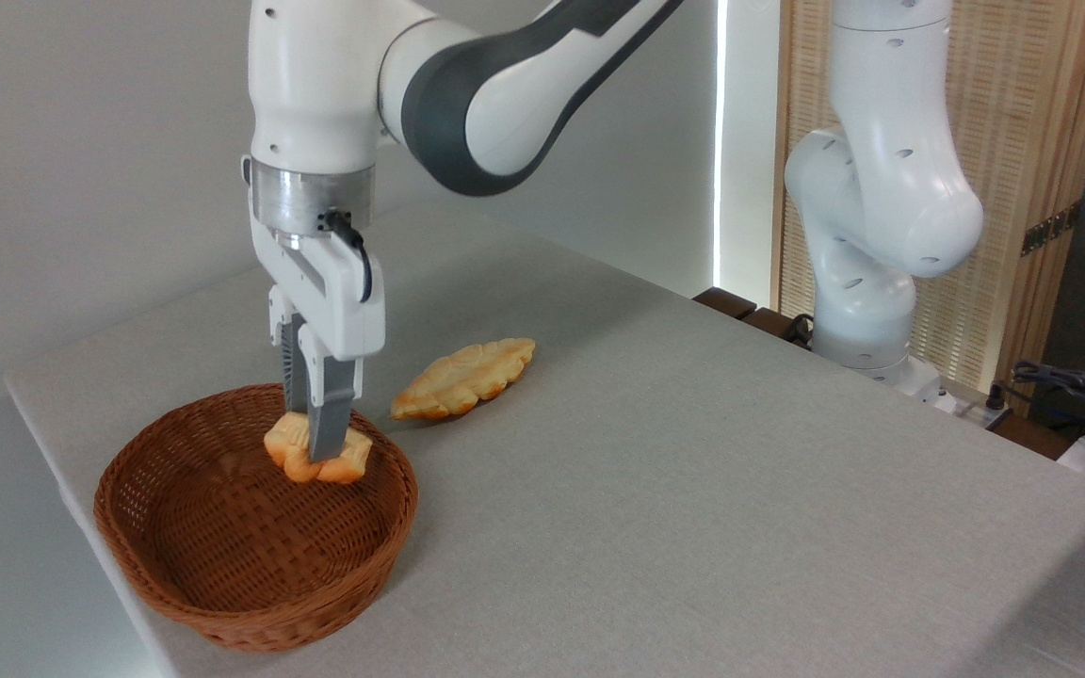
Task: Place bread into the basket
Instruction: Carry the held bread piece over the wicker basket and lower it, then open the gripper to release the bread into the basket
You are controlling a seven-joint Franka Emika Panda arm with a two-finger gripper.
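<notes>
Hiding bread (290, 452) middle, fingers (327, 426) clamped on it over basket (222, 603); far finger mostly obscured

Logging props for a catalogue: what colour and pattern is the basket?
Reddish-brown woven wicker basket, clearest in the fixed camera view.

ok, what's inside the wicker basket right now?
Only the small golden-yellow bun, held by the gripper above the far side of the round reddish-brown wicker basket. The visible basket floor is bare; the near wall hides the floor's front edge.
</notes>
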